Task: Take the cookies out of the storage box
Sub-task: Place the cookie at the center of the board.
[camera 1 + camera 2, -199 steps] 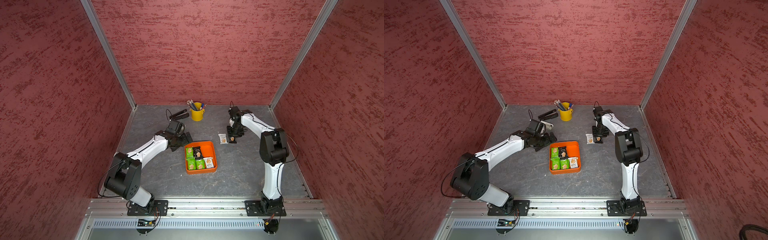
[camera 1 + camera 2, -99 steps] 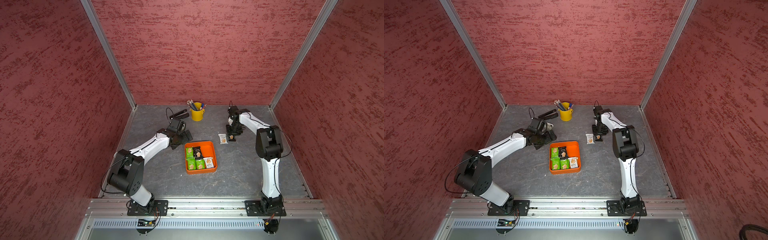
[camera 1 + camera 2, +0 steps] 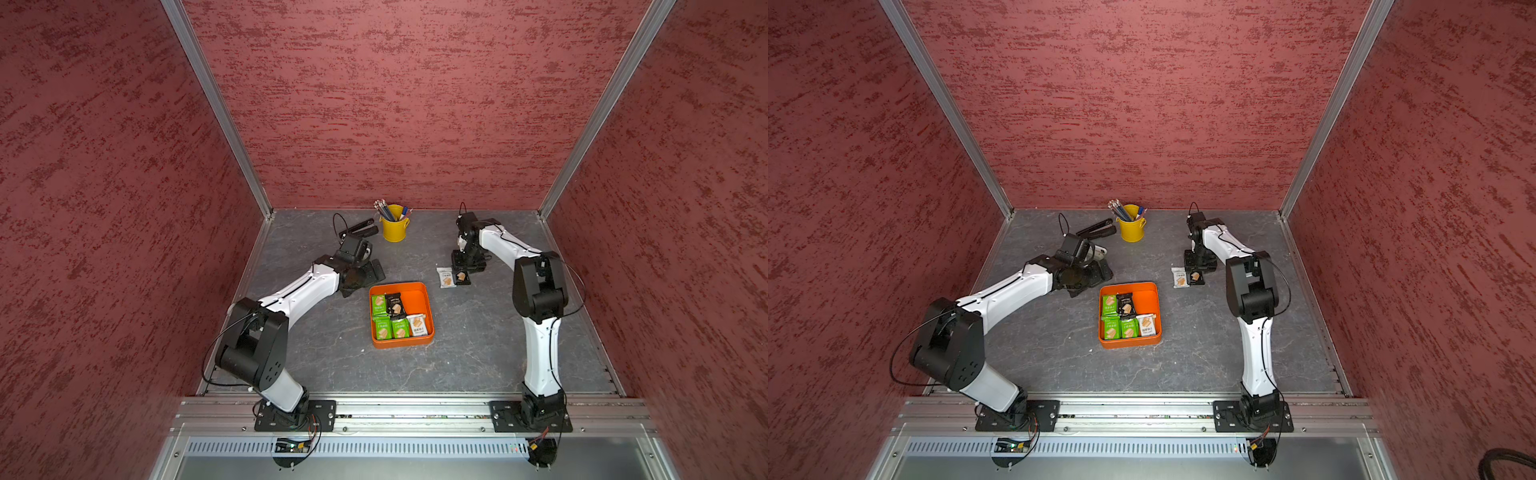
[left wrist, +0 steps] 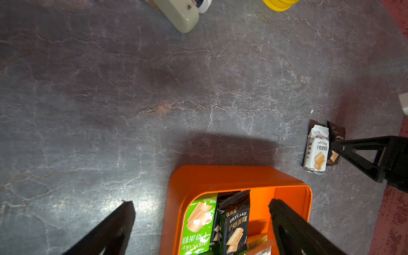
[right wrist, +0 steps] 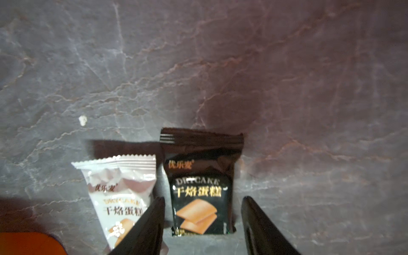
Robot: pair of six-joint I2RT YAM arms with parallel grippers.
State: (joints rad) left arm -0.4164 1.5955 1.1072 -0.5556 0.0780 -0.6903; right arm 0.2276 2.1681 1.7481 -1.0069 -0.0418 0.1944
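Orange storage box [image 3: 415, 300], green cookies [image 3: 382, 329]

Left arm [image 3: 299, 293]: reaches from lower left toward frame centre, forearm low. Left gripper [image 4: 202, 204]: jaws spread wide, angled downward. Right arm [image 3: 538, 286]: elbow raised at right, forearm stretched up-frame. Right gripper [image 5: 203, 198]: jaws parted, tips pointing down.

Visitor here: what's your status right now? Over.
Left gripper open by the storage box. Right gripper open astride the black packet, on the table beside the white packet. At least five cookies inside the box. Pencil cup well off.
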